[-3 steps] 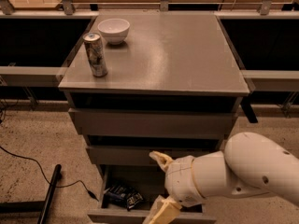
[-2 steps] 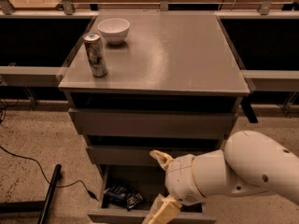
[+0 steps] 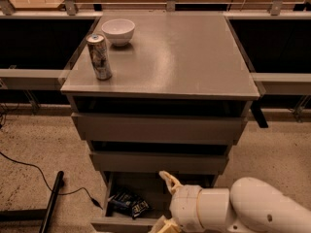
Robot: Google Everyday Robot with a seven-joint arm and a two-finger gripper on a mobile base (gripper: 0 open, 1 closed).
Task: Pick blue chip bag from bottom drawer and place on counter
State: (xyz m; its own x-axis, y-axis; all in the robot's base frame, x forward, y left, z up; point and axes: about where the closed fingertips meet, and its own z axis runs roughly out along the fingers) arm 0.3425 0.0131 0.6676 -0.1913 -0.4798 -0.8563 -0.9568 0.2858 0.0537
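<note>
The blue chip bag [image 3: 127,203] lies flat in the left part of the bottom drawer [image 3: 119,224], which is pulled out so the bag can be reached from above. The gripper [image 3: 160,201] is just beside it on the right, its two fingers spread wide, probably ready to close on it. There are three drawers, and the counter [image 3: 189,57] carries one can [image 3: 99,56] and one bowl [image 3: 118,31]
</note>
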